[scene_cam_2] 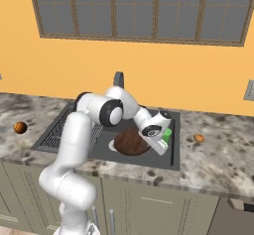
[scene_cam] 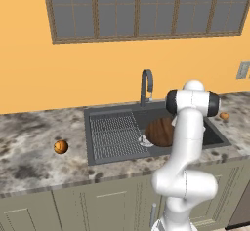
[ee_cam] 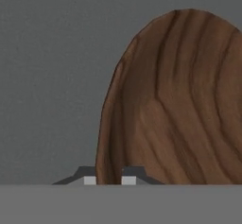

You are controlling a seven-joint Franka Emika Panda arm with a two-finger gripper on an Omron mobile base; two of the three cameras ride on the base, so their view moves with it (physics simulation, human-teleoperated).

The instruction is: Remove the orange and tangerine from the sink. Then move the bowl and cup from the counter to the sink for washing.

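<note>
Claw [ee_cam: 108, 178] pinching bowl [ee_cam: 179, 105] rim, bowl inside sink [scene_cam: 112, 149]

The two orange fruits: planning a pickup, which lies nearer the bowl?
The fruit right of the sink, close beside the basin holding the bowl; the other sits far left.

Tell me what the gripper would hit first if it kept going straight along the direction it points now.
Most likely nothing new: in the hand view the gripper is already shut on the rim of the bowl. Pushing on would carry the bowl toward the grey floor of the sink; how far off that is cannot be judged.
</note>
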